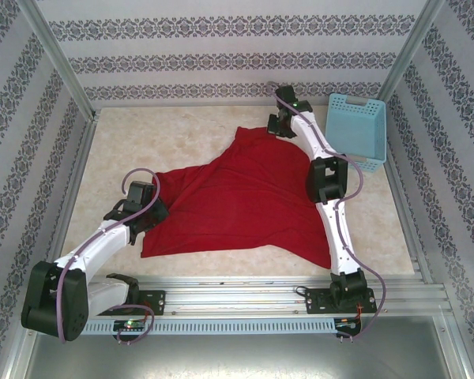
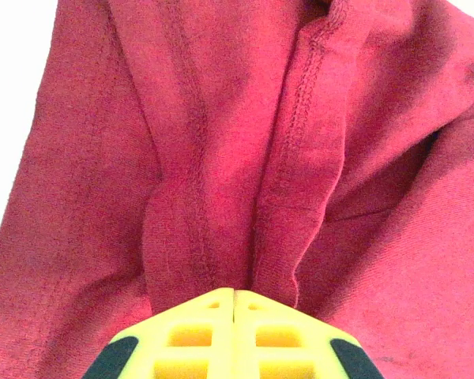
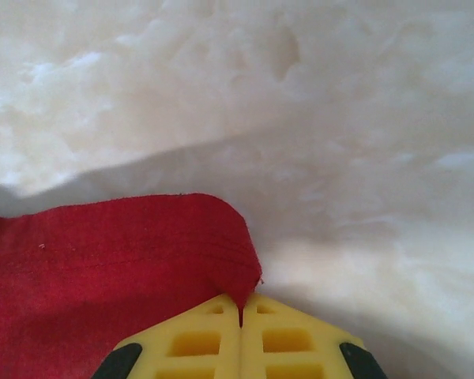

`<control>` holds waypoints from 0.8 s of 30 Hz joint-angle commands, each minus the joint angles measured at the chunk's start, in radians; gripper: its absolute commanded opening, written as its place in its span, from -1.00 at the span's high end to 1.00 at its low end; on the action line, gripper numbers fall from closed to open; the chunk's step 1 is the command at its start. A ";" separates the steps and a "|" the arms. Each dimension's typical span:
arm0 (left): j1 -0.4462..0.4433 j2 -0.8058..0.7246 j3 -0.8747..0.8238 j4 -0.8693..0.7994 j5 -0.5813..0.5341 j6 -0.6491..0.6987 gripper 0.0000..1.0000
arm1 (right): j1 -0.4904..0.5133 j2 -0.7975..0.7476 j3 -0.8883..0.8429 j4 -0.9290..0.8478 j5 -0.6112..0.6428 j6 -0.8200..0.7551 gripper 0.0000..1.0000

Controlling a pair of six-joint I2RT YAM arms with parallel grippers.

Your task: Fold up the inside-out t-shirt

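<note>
Red inside-out t-shirt [image 1: 237, 201] lay spread on the desk [image 1: 182, 134], its held edge running eight to two o'clock, left jaws clamped tight on a seam fold, right jaws pinching a corner.

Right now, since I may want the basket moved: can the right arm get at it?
Probably yes: the basket stands close beside that arm with nothing between, though the right gripper is shut on the shirt.
</note>
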 commanded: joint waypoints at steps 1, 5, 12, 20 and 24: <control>0.019 -0.013 0.031 -0.036 -0.036 0.031 1.00 | -0.004 -0.274 -0.125 0.050 0.088 -0.075 1.00; 0.043 -0.053 0.034 -0.057 -0.049 0.028 1.00 | 0.000 -0.590 -0.550 0.223 0.106 -0.111 1.00; 0.043 -0.220 -0.052 -0.148 -0.073 -0.039 1.00 | 0.018 -1.139 -1.381 0.435 0.099 0.034 1.00; 0.027 -0.240 -0.197 -0.147 0.008 -0.108 0.95 | -0.012 -1.499 -1.951 0.467 0.047 0.244 0.88; 0.027 -0.256 -0.226 -0.128 0.011 -0.109 0.41 | -0.036 -1.574 -2.046 0.495 -0.009 0.270 0.31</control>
